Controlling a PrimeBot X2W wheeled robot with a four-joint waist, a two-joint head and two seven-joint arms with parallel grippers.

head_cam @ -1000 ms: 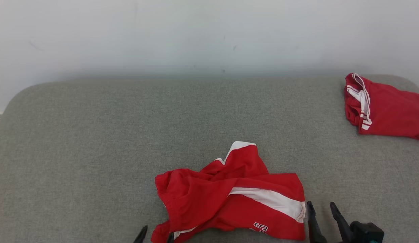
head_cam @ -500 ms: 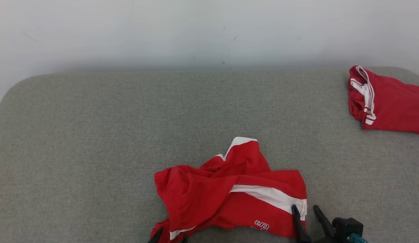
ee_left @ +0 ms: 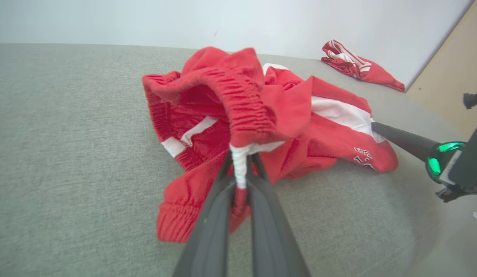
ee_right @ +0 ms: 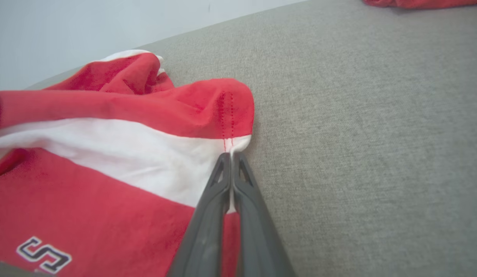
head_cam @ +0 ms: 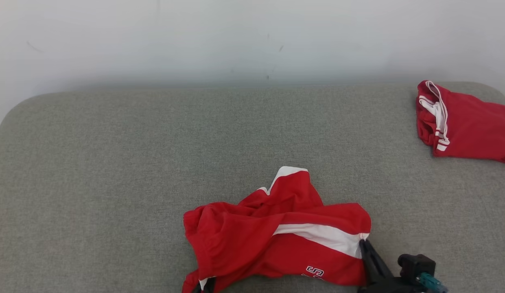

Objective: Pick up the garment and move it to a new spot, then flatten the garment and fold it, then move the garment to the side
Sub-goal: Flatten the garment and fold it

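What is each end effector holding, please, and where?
Both hold the red shorts: left end effector on a white-trimmed edge, right end effector on the striped hem.

Inspection finds one marking. The red fabric garment with a white stripe carries dark block lettering with a white outline on its red panel below the stripe. In the right wrist view one character reads as "S". The head view shows the same "S", with more characters beneath it cut off at the lower edge. In the left wrist view the lettering is too small to read. No other text, label or number is legible.
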